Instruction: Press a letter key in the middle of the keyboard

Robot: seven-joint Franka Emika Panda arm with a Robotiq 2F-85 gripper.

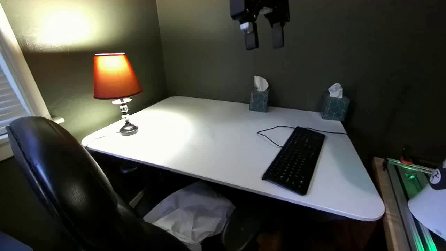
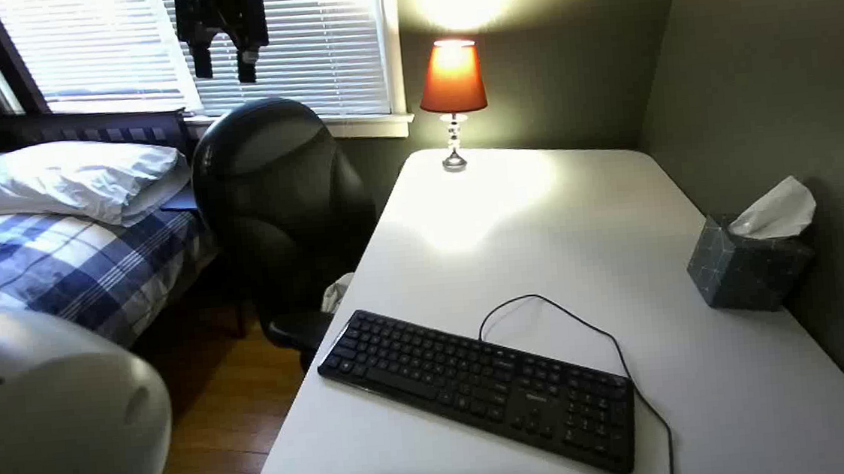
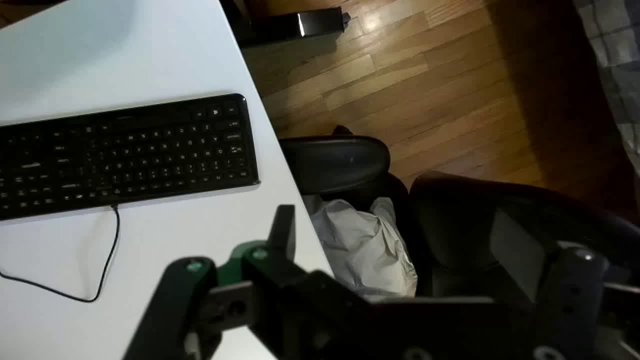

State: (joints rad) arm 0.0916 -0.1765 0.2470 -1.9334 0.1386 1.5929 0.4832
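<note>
Wrist view: left edge cuts keyboard (image 3: 135,150), end effector (image 3: 400,239) is blurry; in an exterior view key letters (image 1: 296,158) are illegible.

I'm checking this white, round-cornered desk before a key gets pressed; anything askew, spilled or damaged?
The long black rectangular keyboard lies roughly end-on to the edge of the white desk where the black high-backed chair stands, which seems awkward for typing. I see no spill or damage.
</note>
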